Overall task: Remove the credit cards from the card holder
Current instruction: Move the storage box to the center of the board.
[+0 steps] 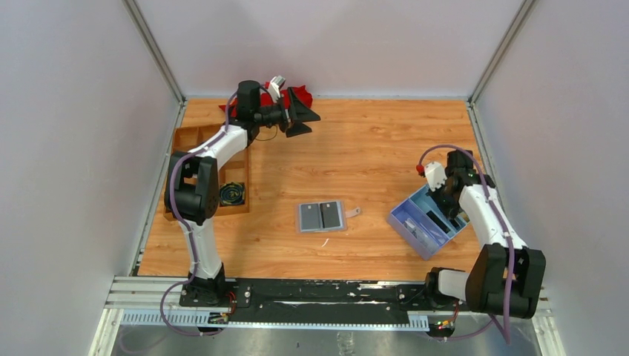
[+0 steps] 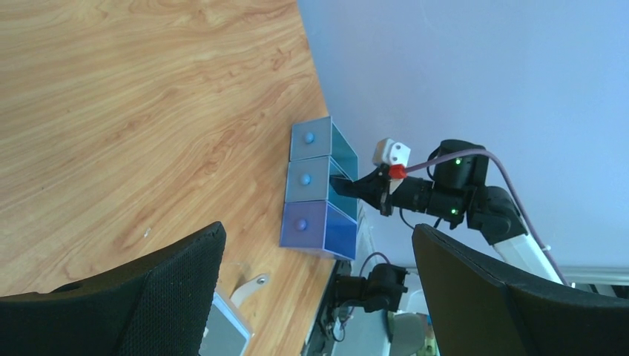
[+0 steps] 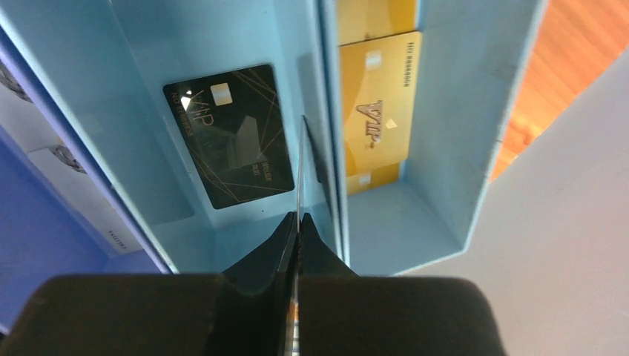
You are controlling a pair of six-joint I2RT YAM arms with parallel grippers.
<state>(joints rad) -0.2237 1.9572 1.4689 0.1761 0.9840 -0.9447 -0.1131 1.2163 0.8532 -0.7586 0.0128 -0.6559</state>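
Though unseen overhead, card (image 3: 301, 159) in hand (image 3: 298, 222)

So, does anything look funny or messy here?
The right gripper holds a card on its thin edge at the blue box, and the gold cards inside lie overlapping, not stacked neatly. Nothing looks spilled or broken.

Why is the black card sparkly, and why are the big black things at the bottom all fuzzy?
Right wrist view: light glints off the black card's corner; the right gripper, shut on a thin card, blurs near the lens. Left wrist view: left gripper looks sharper.
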